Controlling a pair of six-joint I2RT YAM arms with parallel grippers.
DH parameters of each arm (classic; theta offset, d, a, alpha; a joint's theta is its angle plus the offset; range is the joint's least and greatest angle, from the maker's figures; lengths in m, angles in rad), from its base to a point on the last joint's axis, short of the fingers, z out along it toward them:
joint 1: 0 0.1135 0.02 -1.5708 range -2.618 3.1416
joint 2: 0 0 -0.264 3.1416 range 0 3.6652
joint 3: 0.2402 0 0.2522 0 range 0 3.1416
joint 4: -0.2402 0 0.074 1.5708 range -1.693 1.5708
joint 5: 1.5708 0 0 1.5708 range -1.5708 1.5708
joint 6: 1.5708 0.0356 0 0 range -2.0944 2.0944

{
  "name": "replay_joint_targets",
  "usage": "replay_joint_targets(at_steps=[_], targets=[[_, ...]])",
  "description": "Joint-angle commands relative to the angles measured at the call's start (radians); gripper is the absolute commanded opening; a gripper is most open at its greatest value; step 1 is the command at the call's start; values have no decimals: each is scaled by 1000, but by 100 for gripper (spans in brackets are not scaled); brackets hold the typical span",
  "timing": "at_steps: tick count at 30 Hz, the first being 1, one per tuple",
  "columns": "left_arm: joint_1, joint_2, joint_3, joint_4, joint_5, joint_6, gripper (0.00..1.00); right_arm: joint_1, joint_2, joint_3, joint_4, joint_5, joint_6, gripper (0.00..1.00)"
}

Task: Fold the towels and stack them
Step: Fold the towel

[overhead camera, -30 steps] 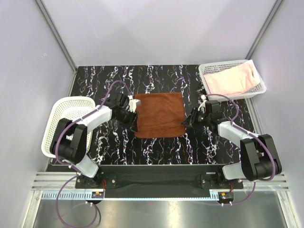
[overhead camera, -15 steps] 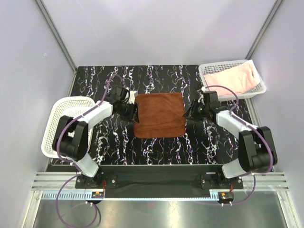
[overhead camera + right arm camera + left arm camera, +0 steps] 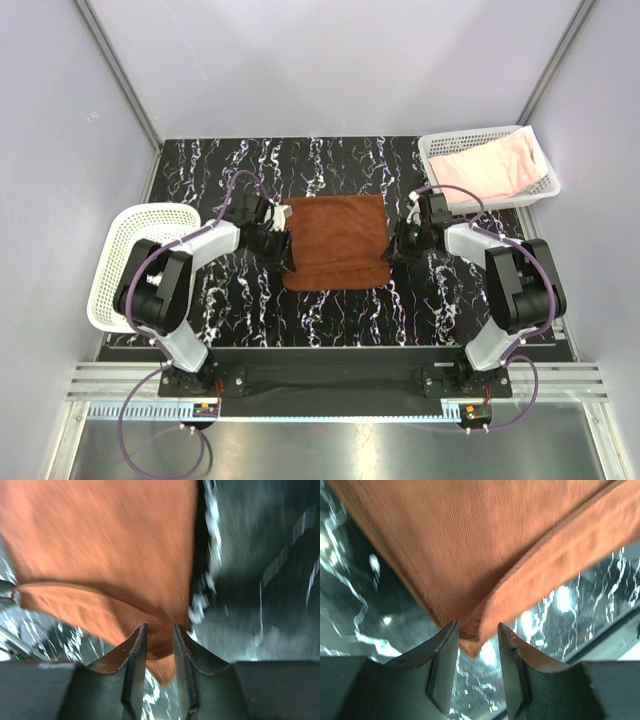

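Observation:
The rust-brown towel (image 3: 335, 235) lies flat in the middle of the table, with a crease near its near edge. My left gripper (image 3: 283, 250) is at its near left corner. In the left wrist view (image 3: 476, 630) the jaws stand apart around the corner (image 3: 470, 640), which touches only one finger. My right gripper (image 3: 393, 250) is at the near right corner. In the right wrist view (image 3: 159, 630) the jaws are narrow and the towel (image 3: 160, 640) fills the gap. The pale pink towel (image 3: 490, 165) lies in the far right basket. I cannot make out the white towel.
A white mesh basket (image 3: 440, 145) stands at the far right corner. Another white mesh basket (image 3: 120, 290) sits off the table's left edge. Grey walls enclose the black marbled table (image 3: 330, 310) on three sides.
Both grippers stayed at the near corners of the rust-brown towel and moved only slightly. The towel itself has hardly shifted.

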Motion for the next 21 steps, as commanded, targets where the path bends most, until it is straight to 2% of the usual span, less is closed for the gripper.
replay_joint_targets(at_steps=[1, 5, 10, 13, 16, 19, 21], targets=[[-7, -97, -52, 10, 35, -7, 41, 9, -122, -67, -45, -22, -44, 33], [-14, -124, -107, -13, -8, -41, 40, 8, -209, -148, -55, 8, -34, 32], [-14, -189, -110, -16, -161, -75, 40, 9, -235, -148, -88, 47, -14, 33], [-14, -196, -93, -4, -226, -108, 44, 9, -232, -135, -79, 53, 55, 35], [-13, -164, -89, 26, -240, -142, 45, 9, -220, -130, -68, 69, 124, 38], [-13, -111, -81, 71, -200, -180, 46, 9, -181, -122, -72, 148, 157, 37], [-13, -54, -78, 89, -182, -194, 43, 9, -161, -131, -48, 143, 170, 36]])
